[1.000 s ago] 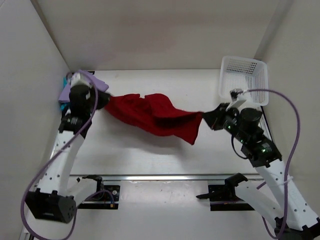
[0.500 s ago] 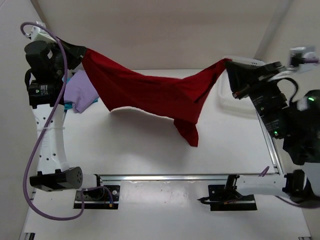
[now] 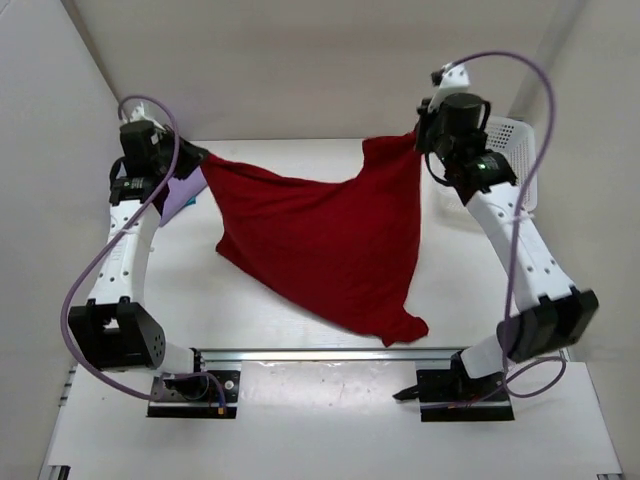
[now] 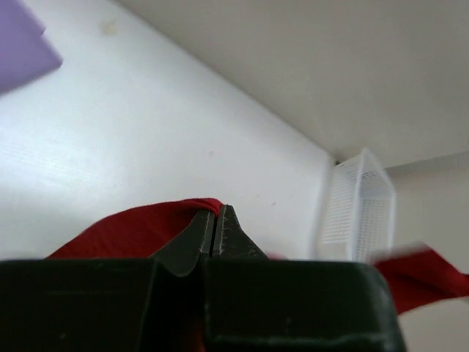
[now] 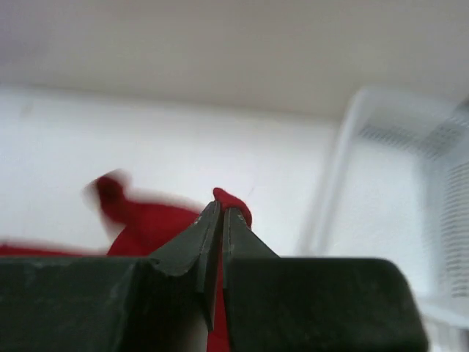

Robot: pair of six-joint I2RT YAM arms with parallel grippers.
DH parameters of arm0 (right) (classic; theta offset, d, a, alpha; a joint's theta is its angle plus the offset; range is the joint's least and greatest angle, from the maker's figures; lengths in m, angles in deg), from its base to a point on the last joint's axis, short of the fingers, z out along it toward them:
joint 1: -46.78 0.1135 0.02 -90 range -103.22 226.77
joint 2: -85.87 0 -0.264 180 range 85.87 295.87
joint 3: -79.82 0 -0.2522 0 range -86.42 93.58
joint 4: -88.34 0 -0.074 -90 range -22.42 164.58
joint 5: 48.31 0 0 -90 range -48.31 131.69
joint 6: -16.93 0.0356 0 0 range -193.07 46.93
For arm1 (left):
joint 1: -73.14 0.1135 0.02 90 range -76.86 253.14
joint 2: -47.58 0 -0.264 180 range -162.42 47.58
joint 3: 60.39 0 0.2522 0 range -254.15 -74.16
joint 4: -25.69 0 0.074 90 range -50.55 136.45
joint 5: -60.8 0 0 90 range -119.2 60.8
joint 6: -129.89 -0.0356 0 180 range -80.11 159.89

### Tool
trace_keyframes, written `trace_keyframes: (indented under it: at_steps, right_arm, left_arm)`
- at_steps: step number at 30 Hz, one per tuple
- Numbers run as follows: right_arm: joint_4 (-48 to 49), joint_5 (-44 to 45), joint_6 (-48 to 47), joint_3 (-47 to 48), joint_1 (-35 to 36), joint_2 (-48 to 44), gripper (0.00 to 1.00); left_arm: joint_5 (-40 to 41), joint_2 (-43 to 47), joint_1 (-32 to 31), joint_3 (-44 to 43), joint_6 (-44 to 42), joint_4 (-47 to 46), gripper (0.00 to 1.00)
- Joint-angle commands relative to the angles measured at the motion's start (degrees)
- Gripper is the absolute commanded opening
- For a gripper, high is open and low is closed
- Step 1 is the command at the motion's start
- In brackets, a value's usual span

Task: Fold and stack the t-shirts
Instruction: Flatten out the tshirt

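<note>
Both jaws are pinched fully shut on the red shirt (image 3: 320, 245). The left wrist view shows the left jaws closed on a fold of its edge (image 4: 139, 224), and the right wrist view shows the right jaws closed on a small bunched tip (image 5: 231, 202). From above, the shirt hangs between the two arms as a wide triangle. Its top edge runs along the far side of the tabletop (image 3: 180, 300), and its lowest point reaches toward the near edge. Whether that point touches the surface cannot be told.

The step in hand looks like spreading the shirt flat before the first fold. To do it well, bring both arms down together at the same height so the top edge does not sag or twist. Let the hanging point land first, then draw the cloth away from it so it lies smooth rather than piling up. The right pinch looks thin, so any stretching should be gentle or the tip may slip out.

The lavender shirt (image 3: 178, 192) lies by the far left corner and the basket (image 3: 515, 150) sits at the far right corner, so the red shirt should come down mid-tabletop, clear of both. A small teal cloth edge can be made out beneath the lavender shirt.
</note>
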Motion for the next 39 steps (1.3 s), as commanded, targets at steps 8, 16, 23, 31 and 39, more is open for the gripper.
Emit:
trace_keyframes:
  at_steps: [8, 16, 23, 31, 39]
  right_arm:
    - [-7.81, -27.52, 12.28, 40.74, -12.74, 30.24, 0.0]
    - [15.74, -28.95, 20.91, 43.81, -17.32, 21.81, 0.0]
    - [10.95, -27.46, 16.26, 35.92, -17.93, 15.29, 0.0]
    - [14.53, -21.22, 12.83, -5.47, -14.86, -3.74, 0.0]
    - [12.54, -16.55, 18.26, -50.73, -7.64, -27.93, 0.0]
  left_arm:
    - [0.35, -20.92, -2.06, -17.91, 0.33, -2.89, 0.0]
    - [0.86, -20.78, 2.59, -36.95, 7.9, -9.3, 0.0]
    - [1.04, -17.69, 5.76, -33.8, 6.32, -11.16, 0.0]
    - [2.44, -5.68, 5.15, -5.11, 2.89, -16.42, 0.0]
    - [7.38, 15.08, 5.41, 37.82, 2.8, -22.93, 0.0]
